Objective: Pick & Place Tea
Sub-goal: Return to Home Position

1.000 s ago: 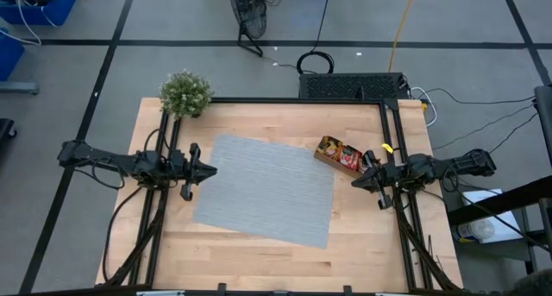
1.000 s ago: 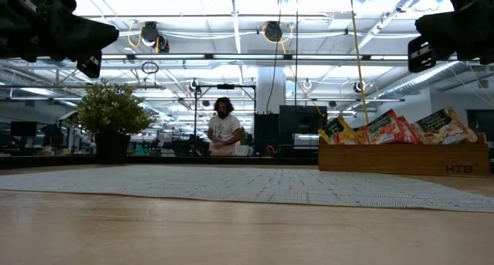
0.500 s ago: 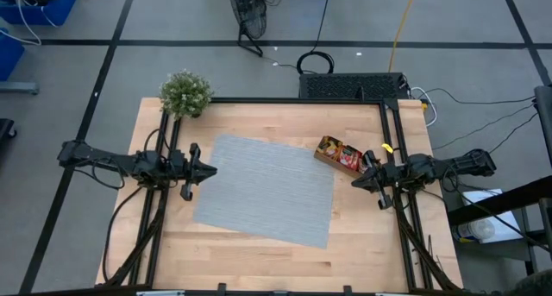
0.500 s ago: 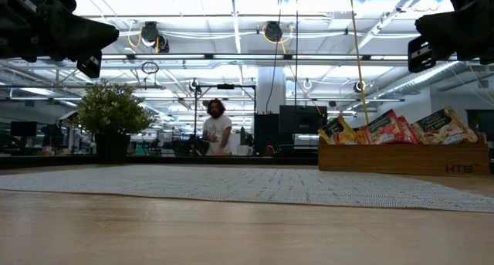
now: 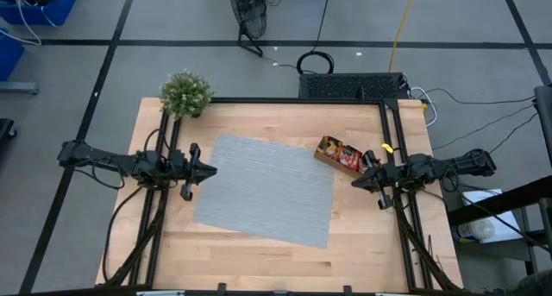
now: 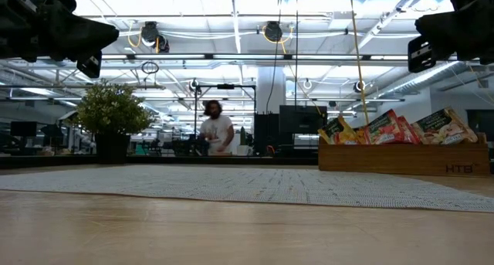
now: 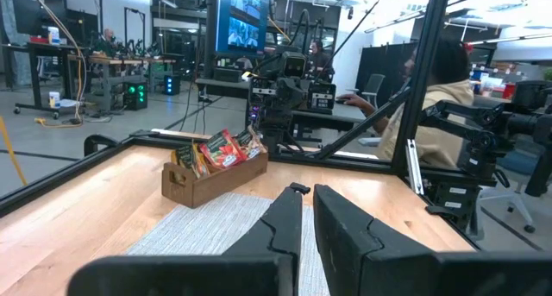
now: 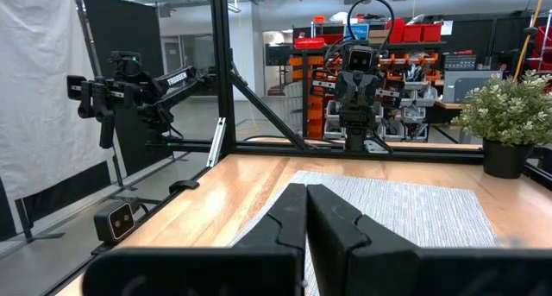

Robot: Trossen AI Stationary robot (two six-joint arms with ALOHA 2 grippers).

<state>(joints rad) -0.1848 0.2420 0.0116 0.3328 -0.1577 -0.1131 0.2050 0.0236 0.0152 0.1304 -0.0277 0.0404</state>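
Observation:
Several tea sachets (image 5: 338,152), red, orange-yellow and pale green, stand upright in a brown wooden tray (image 5: 329,159) on the table at the far right corner of the grey mat (image 5: 264,189). They also show in the low view (image 6: 394,128) and the left wrist view (image 7: 221,149). My left gripper (image 5: 212,169) is shut and empty, held above the mat's left edge (image 7: 305,205). My right gripper (image 5: 354,182) is shut and empty, held above the table just right of the mat and near the tray (image 8: 304,201).
A potted green plant (image 5: 185,93) stands at the table's far left corner. Black frame rails (image 5: 394,149) run along the table's left, right and far sides. A person (image 6: 214,130) stands in the room beyond the table.
Both arms have kept still. The person in the room behind the table has shifted a little.

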